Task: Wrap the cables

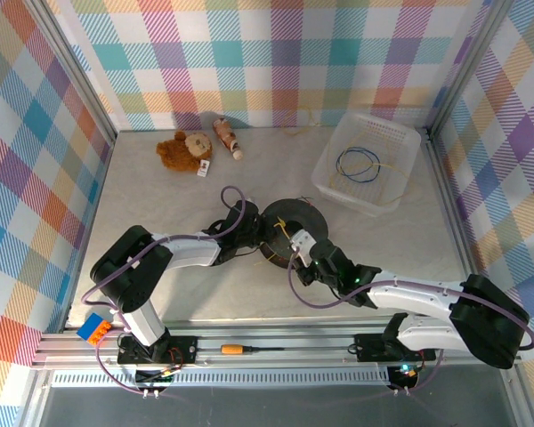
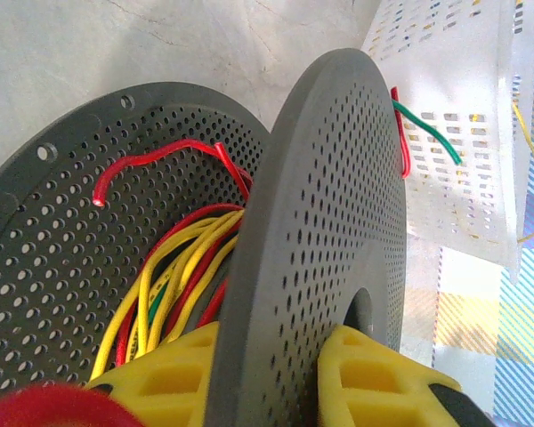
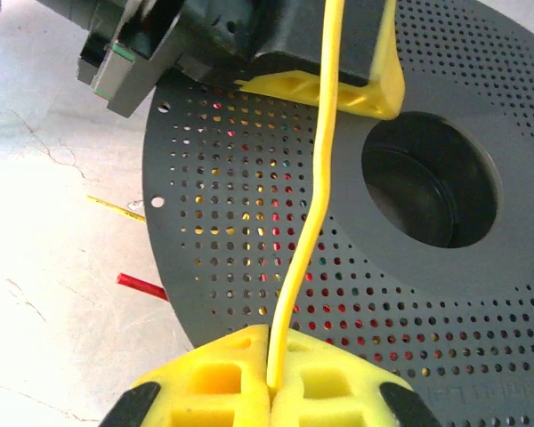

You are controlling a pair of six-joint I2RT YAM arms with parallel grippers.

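Pinching one yellow cable (image 3: 319, 160), right gripper (image 3: 269, 381) pads together; left gripper (image 2: 276, 374) clamping spool flange (image 2: 334, 196), left wrist revealing wound cables (image 2: 173, 285).

Screwdriver (image 1: 249, 349), orange handle, lying along near rail, shaft pointing right. Orange-blue block (image 1: 94, 329) sitting well left of handle. Black perforated spool (image 1: 289, 212) sitting on table (image 1: 160, 196) just beyond shaft tip. White perforated bin (image 1: 406, 169) sitting farther beyond, to right. Brown bear (image 1: 183, 150) and small toy (image 1: 227, 137) lying far beyond handle, slightly left, near plaid back wall (image 1: 276, 53).
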